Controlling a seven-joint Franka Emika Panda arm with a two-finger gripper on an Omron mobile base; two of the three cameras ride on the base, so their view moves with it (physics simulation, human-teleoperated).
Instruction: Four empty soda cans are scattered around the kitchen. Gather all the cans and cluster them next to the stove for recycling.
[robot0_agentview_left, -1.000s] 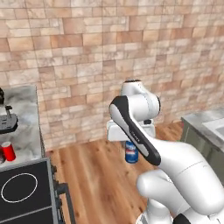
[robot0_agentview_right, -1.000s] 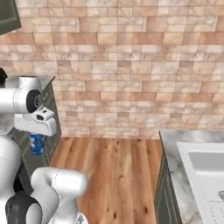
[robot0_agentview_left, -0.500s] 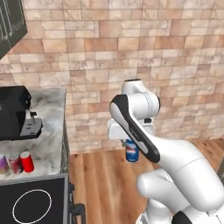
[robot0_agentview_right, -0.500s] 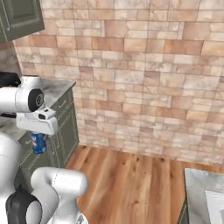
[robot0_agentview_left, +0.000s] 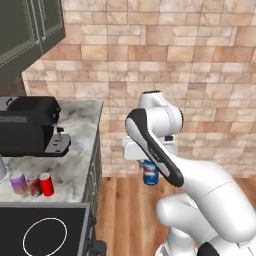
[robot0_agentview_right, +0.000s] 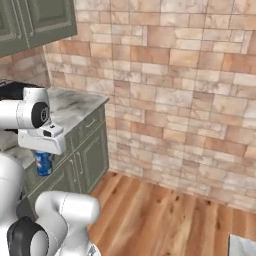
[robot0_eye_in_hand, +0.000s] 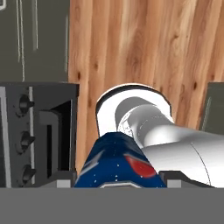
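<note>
The blue soda can (robot0_agentview_left: 150, 175) with white and red markings hangs upright over the wood floor, and my gripper (robot0_agentview_left: 149, 168) is shut on it. From the right, the same blue can (robot0_agentview_right: 44, 163) shows under the hand, in front of the green cabinets. In the hand view the blue can (robot0_eye_in_hand: 117, 164) sits between the fingers. On the marble counter, beside the stove's black top (robot0_agentview_left: 45, 230), stand a purplish-pink can (robot0_agentview_left: 19, 182) and two red cans (robot0_agentview_left: 34, 186) (robot0_agentview_left: 46, 184). The stove's front with its black knobs (robot0_eye_in_hand: 25, 140) lies left of the held can.
A black coffee machine (robot0_agentview_left: 31, 132) stands on the marble counter (robot0_agentview_left: 80, 150) behind the three cans. Dark green upper cabinets (robot0_agentview_left: 30, 30) hang above it. Green base cabinets (robot0_agentview_right: 87, 150) line the left. A brick wall (robot0_agentview_right: 175, 100) closes the back, with wood floor (robot0_agentview_right: 160, 215) below.
The base has moved, so the whole scene slid right: the counter, coffee machine and three cans came further into view. The arm still holds the blue can the same way.
</note>
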